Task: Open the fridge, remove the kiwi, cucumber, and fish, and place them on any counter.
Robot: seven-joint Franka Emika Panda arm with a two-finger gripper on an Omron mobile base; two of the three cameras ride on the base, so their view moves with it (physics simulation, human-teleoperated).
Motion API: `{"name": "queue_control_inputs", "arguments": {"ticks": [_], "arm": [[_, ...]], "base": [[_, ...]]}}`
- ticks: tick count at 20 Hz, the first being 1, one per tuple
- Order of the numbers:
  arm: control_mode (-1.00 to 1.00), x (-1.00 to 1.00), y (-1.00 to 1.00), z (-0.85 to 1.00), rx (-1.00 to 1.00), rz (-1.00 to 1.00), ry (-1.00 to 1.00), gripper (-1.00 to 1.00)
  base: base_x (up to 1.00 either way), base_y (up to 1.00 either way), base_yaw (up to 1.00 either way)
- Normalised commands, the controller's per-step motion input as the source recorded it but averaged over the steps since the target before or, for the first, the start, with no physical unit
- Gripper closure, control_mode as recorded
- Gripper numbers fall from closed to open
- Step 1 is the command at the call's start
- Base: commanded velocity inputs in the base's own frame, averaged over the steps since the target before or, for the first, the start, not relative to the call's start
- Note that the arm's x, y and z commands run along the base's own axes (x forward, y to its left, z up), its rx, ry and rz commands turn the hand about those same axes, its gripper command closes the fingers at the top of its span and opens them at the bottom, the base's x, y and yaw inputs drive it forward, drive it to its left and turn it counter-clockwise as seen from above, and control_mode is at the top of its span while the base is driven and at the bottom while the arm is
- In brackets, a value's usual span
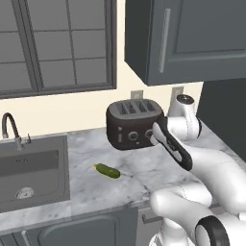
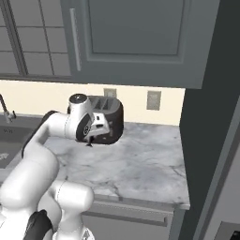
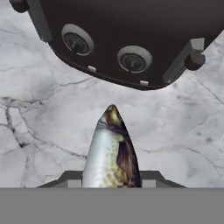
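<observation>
- The fish (image 3: 111, 151) sits between the two finger tips (image 3: 70, 178) of the gripper (image 3: 111, 180) in the hand view. Its pointed end sticks out away from the hand. It is silvery on one side and has brown and yellow spots on the other.
- The gripper is pinched on the fish — one dark tip shows on each side of its body.
- Under the fish is the counter (image 3: 39, 131), grey-white stone with thin dark lines in it. The fish looks to be up in the air over the stone, not lying on it.
- Just past the fish's pointed end is the toaster (image 3: 131, 39). It is dark and has two round knobs on its front and small levers at its sides.
- In the left base view the white arm (image 1: 211, 168) reaches up from the lower right, and its hand is right in front of the toaster (image 1: 132, 122). The toaster has slots on top and stands on the counter by the wall.
- The cucumber (image 1: 107, 170) lies on the counter (image 1: 91, 153) in that view — short, bright green, out in the open in front of the toaster and a bit to its left. Nothing touches it.
- To the left of the cucumber is the sink (image 1: 33, 168), set into the counter, with a curved dark tap (image 1: 10, 126) behind it.
- Above the toaster hang dark grey wall cabinets (image 1: 192, 38). A window (image 1: 53, 43) with dark bars is over the sink.
- In the right base view the hand is in front of the toaster (image 2: 115, 119), and the stone top (image 2: 140, 164) runs on to the right.
</observation>
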Motion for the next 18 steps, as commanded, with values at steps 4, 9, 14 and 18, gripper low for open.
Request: {"name": "queue_control_inputs", "arguments": {"ticks": [4,9,14,18], "arm": [[-1.0,0.3,0.0,-0.71,-0.03,0.09,0.05,1.0],[-1.0,0.29,0.0,-0.65,-0.02,0.1,0.05,1.0],[-1.0,0.3,0.0,-0.41,0.0,0.05,0.07,1.0],[-1.0,0.3,0.0,-0.33,0.0,0.02,0.06,1.0]], "base": [[0.0,0.0,0.0],[0.0,0.0,0.0],[0.0,0.0,0.0],[0.0,0.0,0.0]]}}
